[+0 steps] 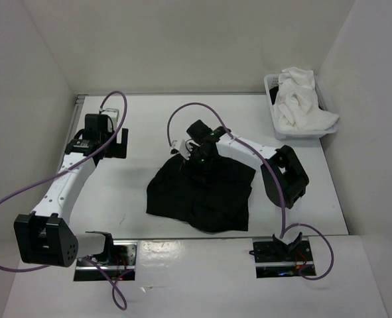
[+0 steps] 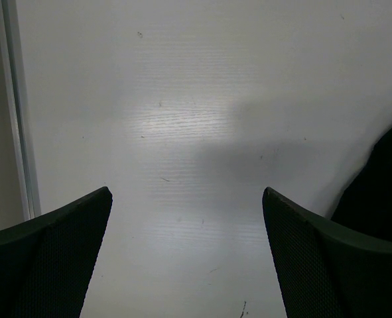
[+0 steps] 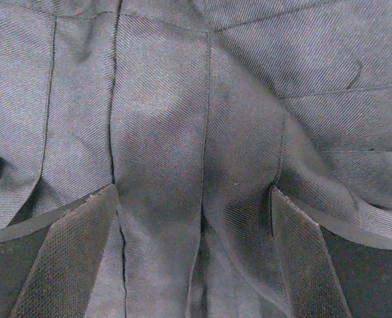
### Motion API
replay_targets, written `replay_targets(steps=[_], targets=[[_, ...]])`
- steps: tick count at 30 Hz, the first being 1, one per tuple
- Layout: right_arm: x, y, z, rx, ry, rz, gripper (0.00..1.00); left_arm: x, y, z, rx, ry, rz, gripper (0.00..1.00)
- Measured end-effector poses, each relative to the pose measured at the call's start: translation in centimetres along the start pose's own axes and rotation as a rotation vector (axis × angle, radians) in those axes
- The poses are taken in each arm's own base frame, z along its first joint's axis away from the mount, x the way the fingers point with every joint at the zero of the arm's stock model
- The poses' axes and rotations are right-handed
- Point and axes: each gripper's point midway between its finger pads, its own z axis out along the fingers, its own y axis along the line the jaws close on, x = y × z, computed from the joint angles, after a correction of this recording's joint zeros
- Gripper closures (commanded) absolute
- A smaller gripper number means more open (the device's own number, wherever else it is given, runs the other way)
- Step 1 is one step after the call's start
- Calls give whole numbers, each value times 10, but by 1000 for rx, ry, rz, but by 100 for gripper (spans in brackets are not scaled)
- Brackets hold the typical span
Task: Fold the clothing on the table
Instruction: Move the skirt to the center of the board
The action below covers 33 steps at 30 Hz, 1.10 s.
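Black pleated cloth of the skirt (image 3: 162, 132) lies between and beyond the spread jaws of the right gripper (image 3: 192, 199); nothing is pinched, and whether the fingertips touch it I cannot tell. The left gripper (image 2: 187, 195), jaws wide apart too, hangs over the bare white table (image 2: 182, 99), the skirt's edge just outside its right finger. Far beyond the right jaws, a white cloth (image 1: 302, 99) fills a basket (image 1: 273, 86).

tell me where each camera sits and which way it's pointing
top: above and behind the robot, looking down on the table, skirt and basket; left arm and right arm show.
left wrist: faces down at bare table, open left gripper at the bottom.
right wrist: close above the skirt's pleats, open right gripper at the bottom.
shared: all three show the skirt; top and left wrist also the table.
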Motion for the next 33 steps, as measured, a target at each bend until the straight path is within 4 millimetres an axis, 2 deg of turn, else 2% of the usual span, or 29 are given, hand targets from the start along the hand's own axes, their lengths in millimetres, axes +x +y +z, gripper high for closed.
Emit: replay_targets(steps=[3,5,7,8,9,10,11,16,19,22,25,27,29,30,31,33], targets=[[-2,13,10,-41,5,-20,4,0,1,0,-3,1,0,0],[0,20,21,-69,26,-28,7,0,1,0,-6,1,0,0],[6,27,34,-95,53,-37,25,0,1,0,-6,1,0,0],[9,28,40,-105,66,-38,38,0,1,0,-6,1,0,0],[9,27,43,-100,73,-49,72,0,1,0,-6,1,0,0],[7,26,43,-95,66,-52,89,0,1,0,-6,1,0,0],[6,25,44,-94,65,-46,100,0,1,0,-6,1,0,0],[4,23,43,-71,72,4,100,0,1,0,-5,1,0,0],[-3,15,31,-27,52,29,100,0,0,0,-2,2,0,0],[-32,-6,-7,63,-43,50,100,1,-1,0,3,2,0,0],[-77,-30,-79,194,-227,53,100,1,-1,0,6,2,0,0],[-99,-38,-138,292,-353,52,100,1,-1,0,7,2,0,0],[-112,-36,-190,360,-459,38,100,1,-2,0,12,2,0,0],[-117,-32,-209,381,-503,27,100,0,-2,0,14,2,0,0],[-119,-27,-224,393,-536,17,100,0,-3,0,15,2,0,0],[-119,-18,-240,402,-577,3,100,0,-4,0,24,1,0,0]])
